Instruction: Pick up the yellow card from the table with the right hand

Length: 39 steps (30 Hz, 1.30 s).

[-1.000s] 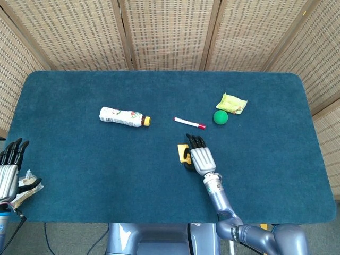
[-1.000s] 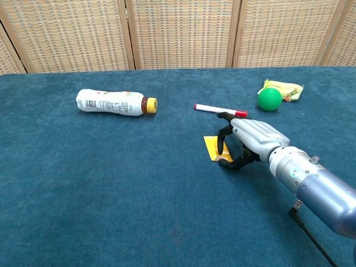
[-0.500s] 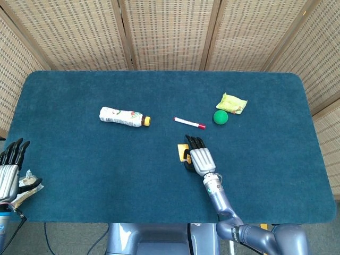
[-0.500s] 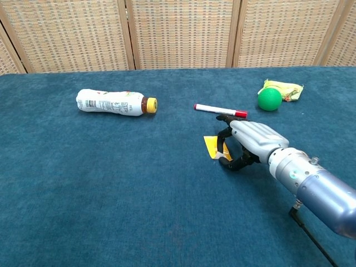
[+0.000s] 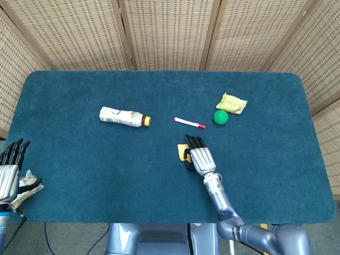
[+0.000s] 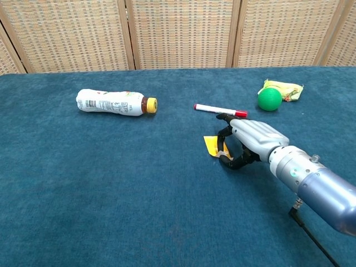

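The yellow card (image 5: 182,152) (image 6: 212,146) lies just right of the table's middle, its right part hidden under my right hand (image 5: 199,156) (image 6: 250,139). The hand's dark fingers curl down over the card and the thumb closes in from below, pinching it. In the chest view the card's near edge looks tipped up off the blue cloth. My left hand (image 5: 9,172) hangs beyond the table's left front corner with fingers straight and apart, holding nothing; it does not show in the chest view.
A white bottle with a yellow cap (image 5: 122,116) (image 6: 111,102) lies to the left. A red-capped marker (image 5: 189,123) (image 6: 219,109) lies just beyond my right hand. A green ball (image 5: 220,117) (image 6: 270,99) and a yellow packet (image 5: 231,103) (image 6: 286,89) sit at the far right.
My right hand's fingers have closed tighter on the card, and the card has tipped up from lying flat. The left hand has not moved.
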{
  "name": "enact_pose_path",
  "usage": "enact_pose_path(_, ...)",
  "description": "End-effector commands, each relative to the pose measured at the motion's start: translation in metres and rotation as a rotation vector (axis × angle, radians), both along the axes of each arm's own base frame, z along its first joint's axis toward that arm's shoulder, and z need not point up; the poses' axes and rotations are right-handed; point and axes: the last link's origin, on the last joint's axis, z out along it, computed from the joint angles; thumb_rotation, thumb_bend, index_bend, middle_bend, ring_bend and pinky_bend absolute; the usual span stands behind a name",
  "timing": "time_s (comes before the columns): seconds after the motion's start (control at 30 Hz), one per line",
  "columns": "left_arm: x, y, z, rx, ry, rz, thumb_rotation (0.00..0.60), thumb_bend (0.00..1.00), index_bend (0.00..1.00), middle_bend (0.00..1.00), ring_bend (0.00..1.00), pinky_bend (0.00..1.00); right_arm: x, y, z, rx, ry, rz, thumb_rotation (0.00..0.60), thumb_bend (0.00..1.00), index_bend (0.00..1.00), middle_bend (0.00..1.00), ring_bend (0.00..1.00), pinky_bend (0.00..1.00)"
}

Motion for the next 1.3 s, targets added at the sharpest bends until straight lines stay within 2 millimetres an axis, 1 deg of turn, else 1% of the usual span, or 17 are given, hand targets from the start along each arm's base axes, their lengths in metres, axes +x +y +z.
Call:
enact_pose_path(0.03, 0.0, 0.0, 0.0, 0.0, -0.001, 0.0, 0.6, 0.07, 0.0, 0.0, 0.0, 0.11, 0.001, -0.002, 0.0, 0.0, 0.001, 0.0, 0.6, 0.59, 0.59, 0.04, 0.0, 0.0)
enact_pose_path(0.27, -0.001, 0.001, 0.001, 0.003, -0.003, 0.004, 0.6, 0.07, 0.0, 0.0, 0.0, 0.11, 0.008, -0.007, 0.0, 0.0, -0.001, 0.008, 0.6, 0.56, 0.6, 0.04, 0.0, 0.0)
enact_pose_path(0.6, 0.0, 0.0, 0.003, 0.012, -0.009, -0.001, 0.6, 0.07, 0.0, 0.0, 0.0, 0.11, 0.022, -0.02, 0.003, -0.019, 0.011, 0.032, 0.6, 0.56, 0.61, 0.05, 0.0, 0.0)
enact_pose_path(1.0, -0.002, 0.001, 0.004, 0.015, -0.011, 0.007, 0.6, 0.07, 0.0, 0.0, 0.0, 0.11, 0.042, -0.041, 0.016, -0.059, 0.03, 0.059, 0.6, 0.56, 0.61, 0.05, 0.0, 0.0)
enact_pose_path(1.3, -0.002, 0.002, 0.004, 0.014, -0.014, 0.011, 0.6, 0.07, 0.0, 0.0, 0.0, 0.11, 0.057, -0.052, 0.022, -0.067, 0.035, 0.069, 0.6, 0.55, 0.61, 0.05, 0.0, 0.0)
